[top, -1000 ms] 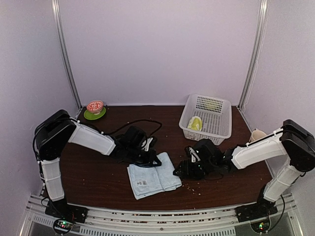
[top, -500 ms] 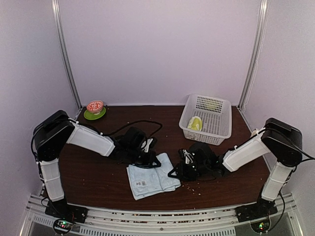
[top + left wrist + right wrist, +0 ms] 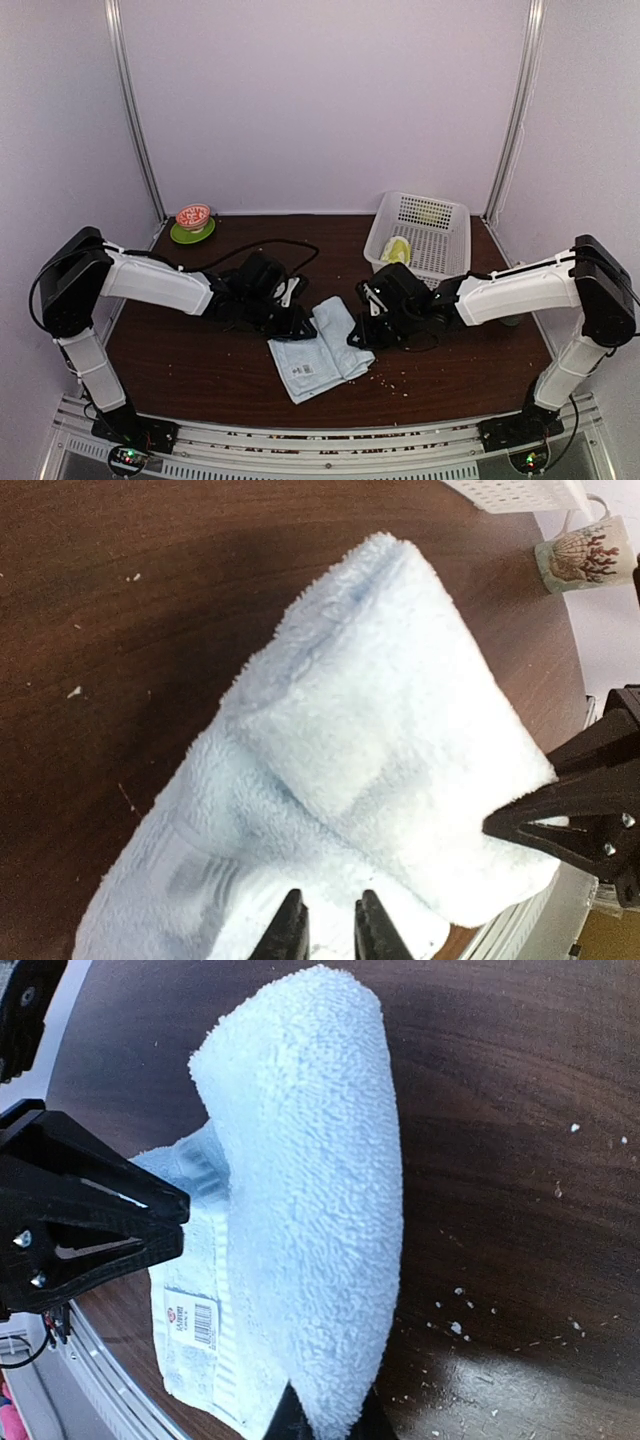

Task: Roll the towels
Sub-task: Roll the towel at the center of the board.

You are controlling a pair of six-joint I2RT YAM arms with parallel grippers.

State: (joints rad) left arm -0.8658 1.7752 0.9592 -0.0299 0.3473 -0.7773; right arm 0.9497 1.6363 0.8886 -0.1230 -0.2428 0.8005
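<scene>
- Blue towel [image 3: 318, 352] on tabletop [image 3: 200, 360], between the arms, right edge folded up.
- Right fingers [image 3: 292, 1418] pinching that fold.
- Left fingers [image 3: 290, 930] nearly together on towel; grip unclear.
- Yellow towel [image 3: 397, 250] in basket [image 3: 447, 262].

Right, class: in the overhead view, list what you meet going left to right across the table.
First the red bowl on its green saucer → left tool → light-blue towel → right tool → white basket.
</scene>
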